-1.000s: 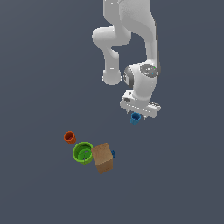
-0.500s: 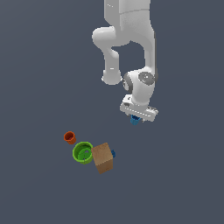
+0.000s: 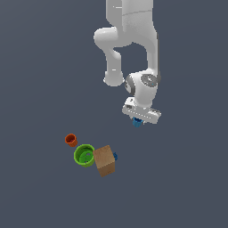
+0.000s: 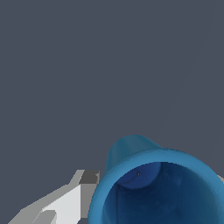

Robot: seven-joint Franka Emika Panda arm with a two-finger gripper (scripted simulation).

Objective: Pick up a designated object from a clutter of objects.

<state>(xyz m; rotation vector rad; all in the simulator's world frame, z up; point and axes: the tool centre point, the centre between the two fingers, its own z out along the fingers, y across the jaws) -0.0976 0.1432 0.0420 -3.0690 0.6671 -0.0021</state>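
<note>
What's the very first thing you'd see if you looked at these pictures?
The big white robot arm reaching down from the top grabs your eye first, with a bright blue cup pinched in its end effector, still on the floor. In the wrist view that blue cup looks huge. Toward the exterior view's lower left sit an orange cup, a green cup and a tan cube.

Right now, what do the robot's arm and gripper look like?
The arm is glossy white with rounded, bulbous segments and a grey disc on its wrist joint. The gripper has a flat white rectangular body; the wrist view shows a pale grey finger, angular, dark at its tip.
</note>
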